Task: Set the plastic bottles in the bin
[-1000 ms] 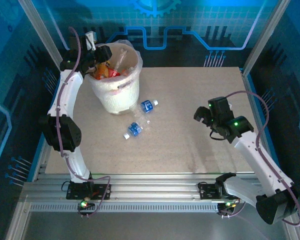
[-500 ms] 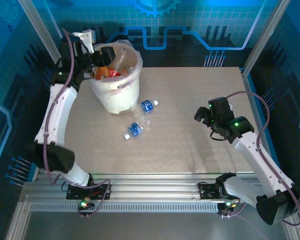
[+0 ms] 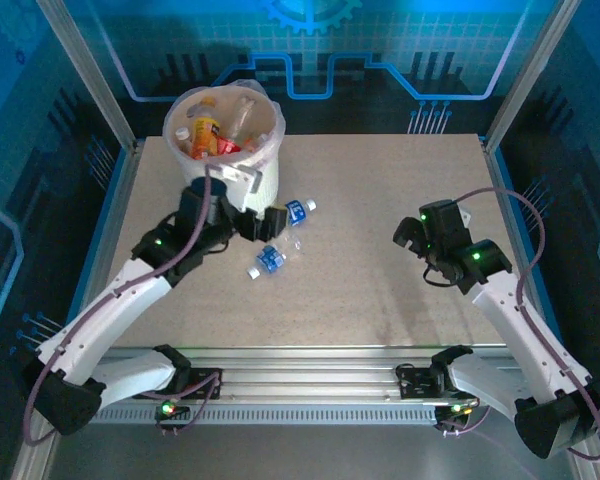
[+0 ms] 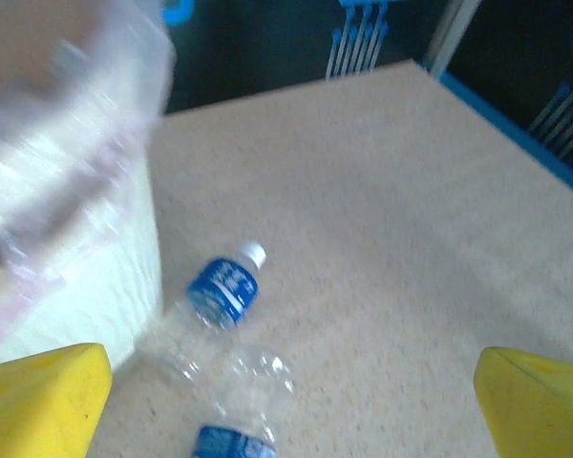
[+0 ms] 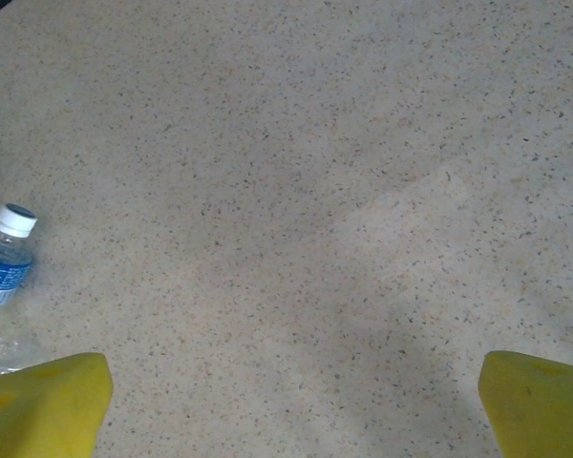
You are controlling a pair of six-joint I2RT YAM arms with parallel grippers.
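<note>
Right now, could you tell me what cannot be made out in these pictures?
Left wrist view: the bin is motion-blurred and cut by the left edge.
Left wrist view: the nearer bottle is cut by the bottom edge.
Right wrist view: a white-capped bottle is cut by the left edge.
Top view: binned bottles too small to count.

Clear glossy plastic bottles (image 4: 222, 289), matt speckled table (image 5: 363, 191), translucent bin liner (image 3: 275, 127)

Speckled beige table (image 3: 380, 270), blue-lit wall panels (image 3: 380, 50)
</note>
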